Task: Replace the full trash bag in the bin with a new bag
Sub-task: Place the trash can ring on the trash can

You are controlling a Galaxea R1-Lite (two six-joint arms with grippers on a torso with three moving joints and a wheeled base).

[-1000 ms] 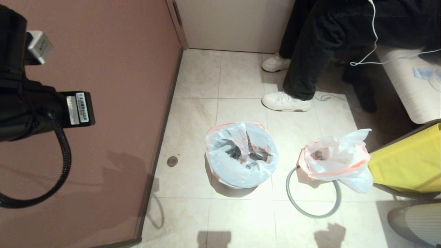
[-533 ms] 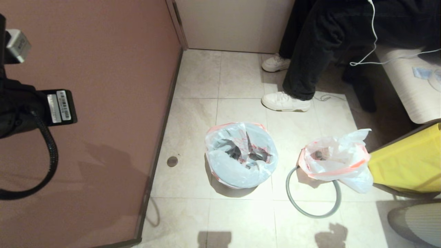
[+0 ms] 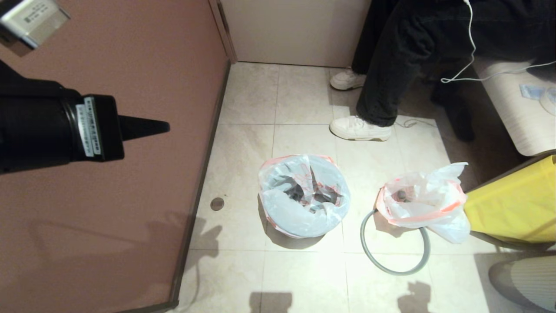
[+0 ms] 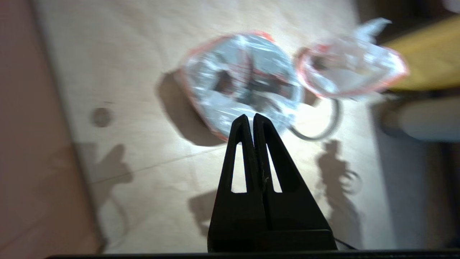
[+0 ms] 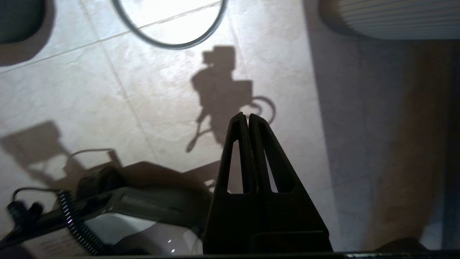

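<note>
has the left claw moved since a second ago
Yes. The left claw has swung right, its shut tip now reaching toward the pink wall's floor edge.

Beige tiled floor (image 3: pixel 304 104): bag-lined bin (image 3: pixel 304 195), grey hoop (image 3: pixel 393 270), lumpy full trash bag (image 3: pixel 423 202) overlapping hoop.

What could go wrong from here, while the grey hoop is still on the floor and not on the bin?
1. The new bag is only draped over the bin; without the grey hoop it may slip inside.
2. The full trash bag rests partly on the hoop, so lifting the hoop may tip it.
3. The left gripper is shut and high above the floor; it must open before it can grasp the hoop.
</note>
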